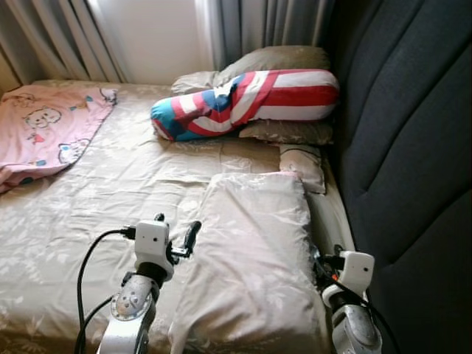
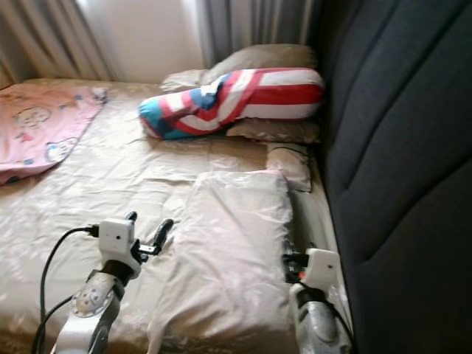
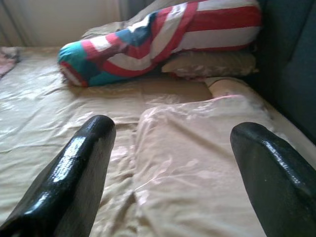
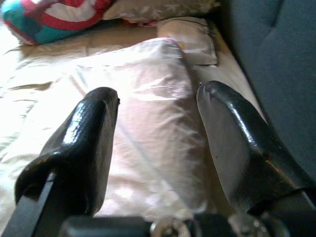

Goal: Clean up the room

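Beige pillow [image 1: 254, 251] flanked by left claw [image 1: 177, 234], right claw [image 4: 158, 128], both spread.

Glossy satin-like cloth on beige pillow [image 1: 254, 251] and bed sheet [image 1: 110, 199]; matt padded fabric headboard [image 1: 413, 147].

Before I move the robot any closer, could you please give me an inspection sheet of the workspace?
Surface: bed with a wrinkled beige sheet.
Job's things: beige pillow lying between the two grippers, near the headboard.
Clutter: striped bolster resting on grey pillows; small pillow by the headboard; pink blanket at the far left.
Grippers: left gripper open, at the pillow's left edge; right gripper open, over the pillow's right edge.
Cables: black cable looping from the left wrist.
Surroundings: dark padded headboard on the right; curtains behind.
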Tool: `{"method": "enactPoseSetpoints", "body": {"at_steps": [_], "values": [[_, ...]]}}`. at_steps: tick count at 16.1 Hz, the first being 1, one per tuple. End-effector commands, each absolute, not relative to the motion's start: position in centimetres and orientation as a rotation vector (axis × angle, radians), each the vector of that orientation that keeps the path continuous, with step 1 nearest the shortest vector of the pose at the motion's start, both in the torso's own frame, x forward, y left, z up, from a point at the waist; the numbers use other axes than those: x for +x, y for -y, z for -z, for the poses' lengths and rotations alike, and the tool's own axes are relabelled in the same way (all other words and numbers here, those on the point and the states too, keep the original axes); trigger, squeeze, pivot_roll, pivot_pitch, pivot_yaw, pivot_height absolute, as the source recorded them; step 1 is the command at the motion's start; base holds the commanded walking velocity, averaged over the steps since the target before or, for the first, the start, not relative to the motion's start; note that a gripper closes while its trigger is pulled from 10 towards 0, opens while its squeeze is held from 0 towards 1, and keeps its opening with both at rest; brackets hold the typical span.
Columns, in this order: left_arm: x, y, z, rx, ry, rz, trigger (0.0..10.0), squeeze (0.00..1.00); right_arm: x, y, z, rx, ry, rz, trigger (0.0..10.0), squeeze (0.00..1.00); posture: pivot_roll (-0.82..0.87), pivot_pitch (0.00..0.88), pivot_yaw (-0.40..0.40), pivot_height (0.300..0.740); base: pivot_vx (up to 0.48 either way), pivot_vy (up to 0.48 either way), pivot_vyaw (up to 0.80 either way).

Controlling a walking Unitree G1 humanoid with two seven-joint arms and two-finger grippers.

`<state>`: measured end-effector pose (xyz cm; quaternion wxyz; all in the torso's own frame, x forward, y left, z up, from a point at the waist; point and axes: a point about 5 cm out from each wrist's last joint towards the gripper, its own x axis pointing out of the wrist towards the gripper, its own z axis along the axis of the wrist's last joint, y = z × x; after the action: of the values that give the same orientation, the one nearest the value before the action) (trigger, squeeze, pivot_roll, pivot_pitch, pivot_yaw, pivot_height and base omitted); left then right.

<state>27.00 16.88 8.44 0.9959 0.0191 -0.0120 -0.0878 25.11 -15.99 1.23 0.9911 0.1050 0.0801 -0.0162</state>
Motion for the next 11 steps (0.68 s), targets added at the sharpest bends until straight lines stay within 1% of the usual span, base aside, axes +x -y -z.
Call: {"method": "enactPoseSetpoints", "body": {"at_steps": [1,8,9,11], "values": [[27.01,-17.04,-8.86,0.031,0.039,0.175,10.0,0.00,24.94,16.29,-1.57,0.218,-0.140,0.044,10.0,0.00,-0.02,0.034,-0.014,0.740,0.000,0.000,0.00],[26.98,-17.16,-8.67,0.029,0.031,0.166,10.0,0.00,24.95,16.57,-1.77,0.185,-0.142,0.062,10.0,0.00,-0.02,0.043,-0.016,0.740,0.000,0.000,0.00],[27.00,-17.17,-8.68,0.029,0.030,0.165,10.0,0.00,25.07,16.51,-1.63,0.177,-0.167,0.066,10.0,0.00,-0.01,0.044,-0.017,0.740,0.000,0.000,0.00],[27.04,-17.28,-8.70,0.029,0.030,0.163,10.0,0.00,25.15,16.39,-1.57,0.175,-0.175,0.065,10.0,0.00,-0.01,0.045,-0.018,0.725,0.000,0.000,0.00]]}}
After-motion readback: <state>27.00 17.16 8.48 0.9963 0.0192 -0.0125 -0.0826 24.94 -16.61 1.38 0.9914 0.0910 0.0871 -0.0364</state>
